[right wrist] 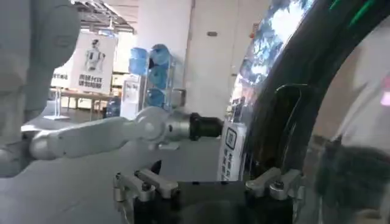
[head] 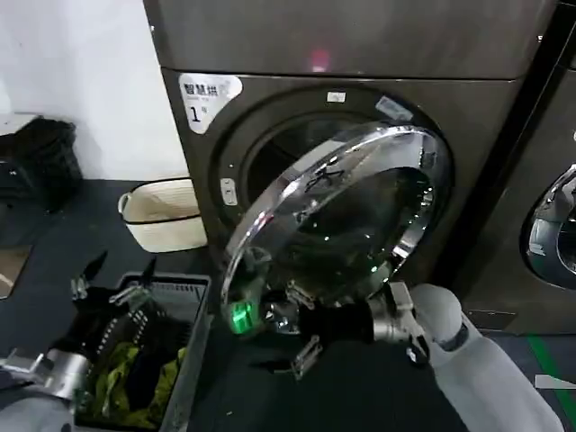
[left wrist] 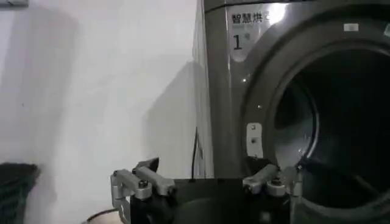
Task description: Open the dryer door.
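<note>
1. Door (head: 346,211) swung partway out from the dryer (head: 468,108), its chrome rim and dark glass facing up and toward the robot, hinged on the right side of the opening.
2. Drum opening (head: 279,153) shows behind the door's upper left edge; in the left wrist view it is a dark round hollow (left wrist: 347,122).
3. Sticker (head: 205,97) marked "1" sits at the dryer's upper left corner, also seen from the left wrist (left wrist: 247,27).
4. Right gripper (head: 274,315) is at the door's lower left rim, the arm reaching in from the right; a green light glows beside it on the chrome.
5. In the right wrist view the right gripper's (right wrist: 207,185) fingers stand spread, with one finger (right wrist: 277,182) right against the door's curved edge (right wrist: 304,91); nothing is clamped between them.
6. Left gripper (head: 112,279) hovers low on the left over a basket (head: 193,360) holding dark and yellow-green clothes, well apart from the door.
7. From the left wrist, the left gripper's (left wrist: 207,182) fingers are set wide apart and hold nothing.
8. Pale tub (head: 162,216) stands on the floor beside the dryer's left side.
9. Neighbouring machine (head: 549,225) with its own chrome-rimmed door stands to the right.
</note>
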